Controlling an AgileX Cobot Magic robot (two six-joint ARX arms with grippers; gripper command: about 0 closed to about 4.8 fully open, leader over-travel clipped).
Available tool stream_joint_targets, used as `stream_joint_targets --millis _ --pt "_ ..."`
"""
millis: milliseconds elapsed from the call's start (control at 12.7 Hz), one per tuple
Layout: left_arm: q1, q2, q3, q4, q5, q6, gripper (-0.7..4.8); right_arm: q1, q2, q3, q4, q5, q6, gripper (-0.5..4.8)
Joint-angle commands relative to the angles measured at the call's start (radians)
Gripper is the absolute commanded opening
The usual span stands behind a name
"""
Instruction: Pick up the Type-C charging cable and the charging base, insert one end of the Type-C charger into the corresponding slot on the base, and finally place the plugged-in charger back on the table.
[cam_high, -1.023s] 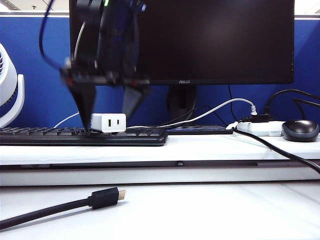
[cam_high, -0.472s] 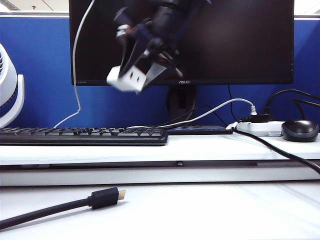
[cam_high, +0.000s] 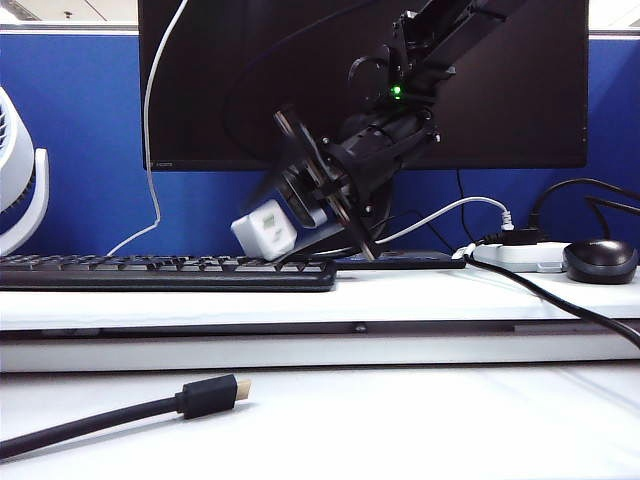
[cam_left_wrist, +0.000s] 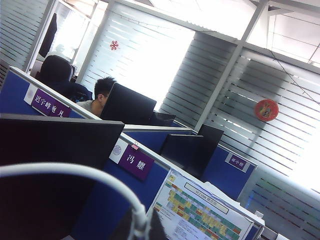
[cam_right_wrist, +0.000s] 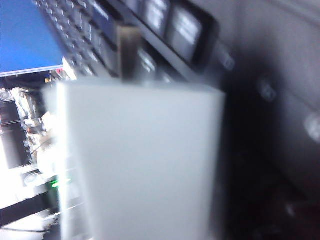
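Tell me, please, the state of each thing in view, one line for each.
Charger block: held against the keyboard, tilted, by the right tool.
White cable: hanging, raised by the shut left tool, not plugged in.
Monitor: dark.
Black plug: lying loose on the table.

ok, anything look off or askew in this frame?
Yes: the charging base sits tilted in the right gripper, lower corner touching the keyboard, port face toward the exterior camera. The Type-C charging cable hangs up out of the exterior view toward the left gripper, which that view doesn't show. Nothing looks spilled or damaged.
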Motion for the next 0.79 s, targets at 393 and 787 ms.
stream_joint_targets --millis 393,787 --pt "0.000 -0.005 0.003 0.010 0.005 0.008 -0.06 0.003 -0.108 0.058 0.046 0.314 0.074 4.79" --pt "0.000 -0.005 0.003 0.010 0.006 0.007 -0.06 0.189 -0.105 0.193 0.080 0.835 0.177 4.79"
